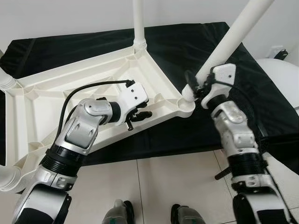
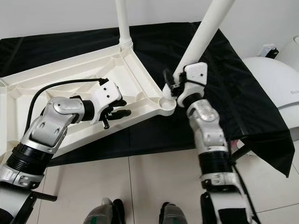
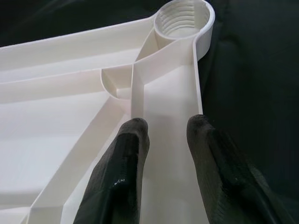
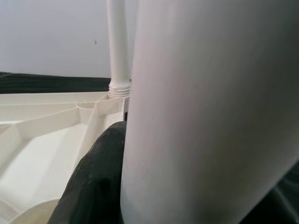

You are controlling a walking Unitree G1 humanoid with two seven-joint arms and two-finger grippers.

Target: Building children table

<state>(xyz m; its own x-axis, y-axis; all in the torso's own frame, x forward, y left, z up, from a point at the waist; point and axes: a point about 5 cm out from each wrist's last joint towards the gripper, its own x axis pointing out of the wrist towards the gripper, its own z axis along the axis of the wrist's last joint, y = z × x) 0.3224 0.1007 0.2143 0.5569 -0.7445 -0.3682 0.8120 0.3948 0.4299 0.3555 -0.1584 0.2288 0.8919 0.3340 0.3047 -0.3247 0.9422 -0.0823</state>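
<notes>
Right claw point(image 1: 194, 89) around tilted leg point(image 1: 231, 39)

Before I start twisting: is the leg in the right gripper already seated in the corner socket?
No: the threaded corner socket is empty, and the table leg is tilted beside it.

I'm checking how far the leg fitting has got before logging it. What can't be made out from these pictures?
- Right gripper: in the right wrist view the leg hides one finger.
- The upright leg's top: cut off by the upper edge.
- Tabletop's left corners: cut off by the left edge.
</notes>
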